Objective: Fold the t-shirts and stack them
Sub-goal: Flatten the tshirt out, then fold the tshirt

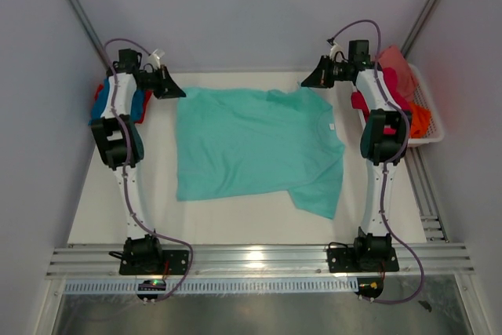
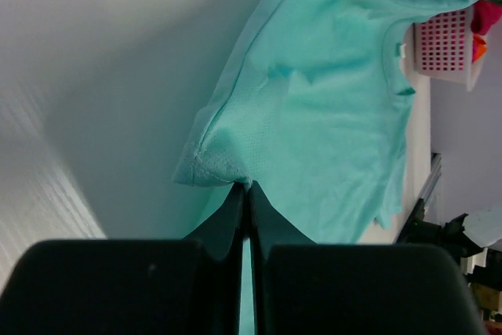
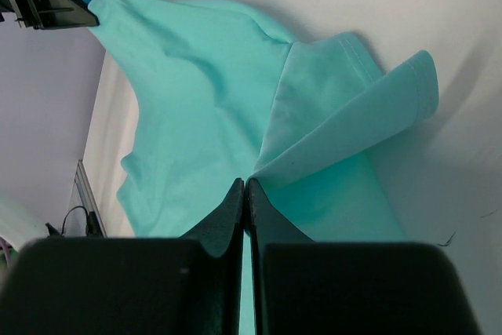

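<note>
Ok, first fold on the teal shirt [image 1: 251,143]. It lies spread mid-table [image 1: 235,225], collar to the R, hem to the L, near sleeve poking out twd the arm bases.

L gripper [image 1: 179,92] is at the far-L corner, jaws clamped on the hem corner; the wrist cam shows cloth bunched right at the tips. R gripper [image 1: 307,82] is at the far-R corner, jaws pinched on the far sleeve/shoulder area, sleeve flopped over just beyond the tips. Both corners are held well up, far edge raised between them, only the nearer part of the shirt on the table.

Other shirts: a blue/red pile [image 1: 100,103] behind the L arm, and pink/orange ones in the white basket [image 1: 433,132] on the R. Neither is touched.

My read: this is the lengthwise fold, grips set, nothing folded yet, so the task is early.

Next move needs:
- both arms moving together at the same height, so the far edge stays taut w/o stretching
- carrying the far edge twd the near edge and laying it down aligned
- watching the far sleeve, likely to tuck under crooked
- R grip looks thin, could slip mid-carry
</note>
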